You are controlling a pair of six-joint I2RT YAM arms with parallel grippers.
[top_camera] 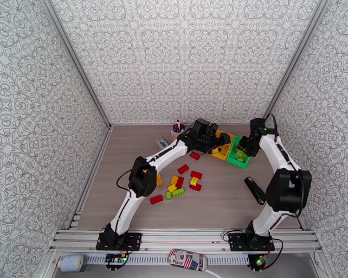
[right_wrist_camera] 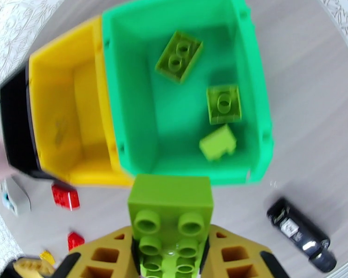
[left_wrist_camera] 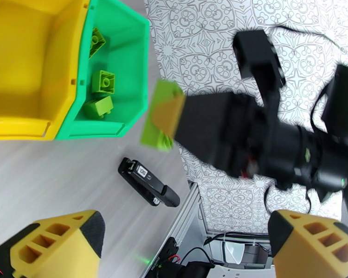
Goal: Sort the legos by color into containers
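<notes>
inspector: yellow fingers of the right gripper [right_wrist_camera: 171,249] are recorded closest to the lens, clamped on a lime green brick [right_wrist_camera: 170,205] whose studs are turned toward the camera.

clerk: the position of that brick is requested.

inspector: it is held just outside the near wall of the green bin [right_wrist_camera: 262,98], not inside it. three lime bricks [right_wrist_camera: 179,56] are noted on that bin's floor, lying apart from one another.

clerk: and the neighbouring bins?

inspector: the yellow bin [right_wrist_camera: 46,98] is joined to the green one, and the black bin [right_wrist_camera: 14,121] is joined on its far side. the contents of the black bin cannot be told.

clerk: the left gripper is to be entered as well.

inspector: the left gripper [left_wrist_camera: 188,242] is seen with its jaws spread wide apart, above the table [top_camera: 220,205] near the bins.

clerk: what is left unsorted?

inspector: loose bricks [top_camera: 179,180], red, yellow and lime, are seen from above, scattered on the table between the two arms. a black oblong object [right_wrist_camera: 301,235] is logged on the table near the green bin. its nature cannot be told.
</notes>
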